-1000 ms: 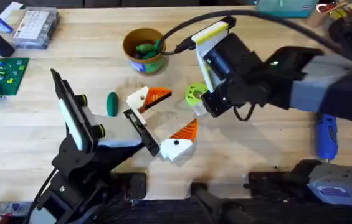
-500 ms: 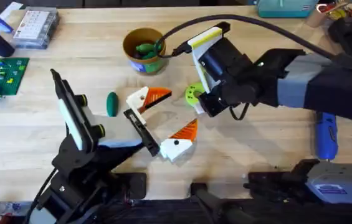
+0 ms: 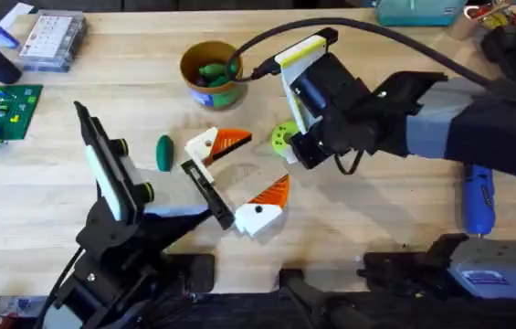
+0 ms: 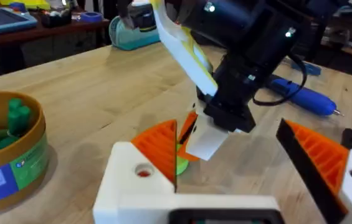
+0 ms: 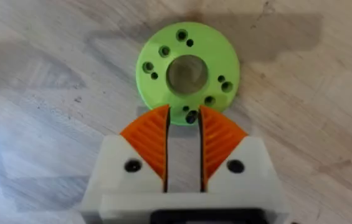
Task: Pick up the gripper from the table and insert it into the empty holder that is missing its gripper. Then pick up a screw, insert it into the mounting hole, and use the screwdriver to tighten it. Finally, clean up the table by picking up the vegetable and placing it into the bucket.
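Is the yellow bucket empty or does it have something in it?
Not empty. The bucket holds green vegetable pieces, seen overhead and in the left wrist view; how full it is, cannot tell.

Workshop: circuit board, parts box, workbench.

Left arm: low over the near desk, its tool with fingers spread wide.
Right arm: reaching across the middle, its tool pointing down, pads nearly together.
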Robot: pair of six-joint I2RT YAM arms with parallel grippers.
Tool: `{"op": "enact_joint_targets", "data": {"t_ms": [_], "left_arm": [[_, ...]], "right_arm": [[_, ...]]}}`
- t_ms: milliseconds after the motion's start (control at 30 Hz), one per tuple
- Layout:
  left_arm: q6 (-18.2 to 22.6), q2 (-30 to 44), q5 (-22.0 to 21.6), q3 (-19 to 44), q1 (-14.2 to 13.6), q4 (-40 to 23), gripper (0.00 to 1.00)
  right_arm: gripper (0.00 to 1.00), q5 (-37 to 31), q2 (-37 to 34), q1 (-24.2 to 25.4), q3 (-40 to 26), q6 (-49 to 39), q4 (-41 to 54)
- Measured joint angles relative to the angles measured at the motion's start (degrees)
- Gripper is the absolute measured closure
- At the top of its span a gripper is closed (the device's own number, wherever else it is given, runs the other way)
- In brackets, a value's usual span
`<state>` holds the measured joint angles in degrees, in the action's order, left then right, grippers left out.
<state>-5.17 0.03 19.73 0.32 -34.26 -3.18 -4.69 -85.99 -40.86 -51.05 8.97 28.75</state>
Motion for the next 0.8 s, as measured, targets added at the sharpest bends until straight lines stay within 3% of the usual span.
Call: {"op": "enact_joint_targets", "data": {"t_ms": [100,433,800], "left_arm": [[0.0,0.0,0.0,0.0,0.0,0.0,0.009],[0.0,0.0,0.0,0.0,0.0,0.0,0.009],[0.0,0.0,0.0,0.0,0.0,0.0,0.009]], "right_arm": [[0.76,-0.2,-0.6,0.0,0.0,0.0,-0.1],[0.993,-1.5,-0.8,0.0,-0.1,-0.2,0.0],[0.998,-1.2,-0.9,0.0,-1.4,-0.2,2.8]]}}
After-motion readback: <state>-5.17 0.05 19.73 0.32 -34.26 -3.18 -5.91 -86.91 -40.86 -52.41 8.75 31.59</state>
